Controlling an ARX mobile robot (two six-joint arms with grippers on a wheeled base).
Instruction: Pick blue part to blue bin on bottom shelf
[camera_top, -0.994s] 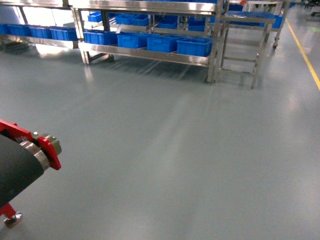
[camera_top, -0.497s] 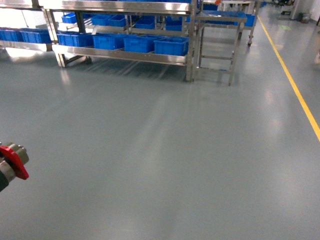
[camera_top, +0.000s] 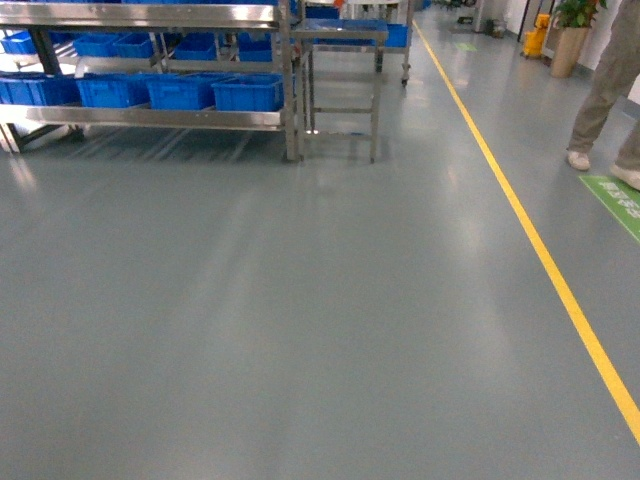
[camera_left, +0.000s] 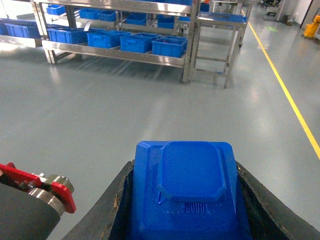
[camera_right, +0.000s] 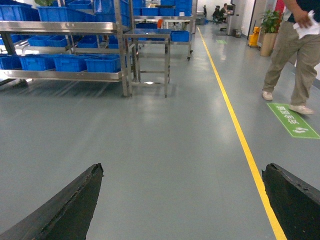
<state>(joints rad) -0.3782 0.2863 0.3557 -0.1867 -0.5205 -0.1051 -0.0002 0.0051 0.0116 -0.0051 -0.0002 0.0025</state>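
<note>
Beyond grey floor (camera_top: 300, 330), seemingly steel bottom shelf (camera_top: 150, 117).

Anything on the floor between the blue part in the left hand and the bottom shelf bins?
No: the left wrist view shows only bare grey floor between the blue part and the bottom shelf.

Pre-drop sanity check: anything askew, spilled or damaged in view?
Nothing stands out. The blue part sits squarely between the left gripper's fingers, the bins sit lined up on the bottom shelf, and the floor shows no spill. A person walks nearby.
</note>
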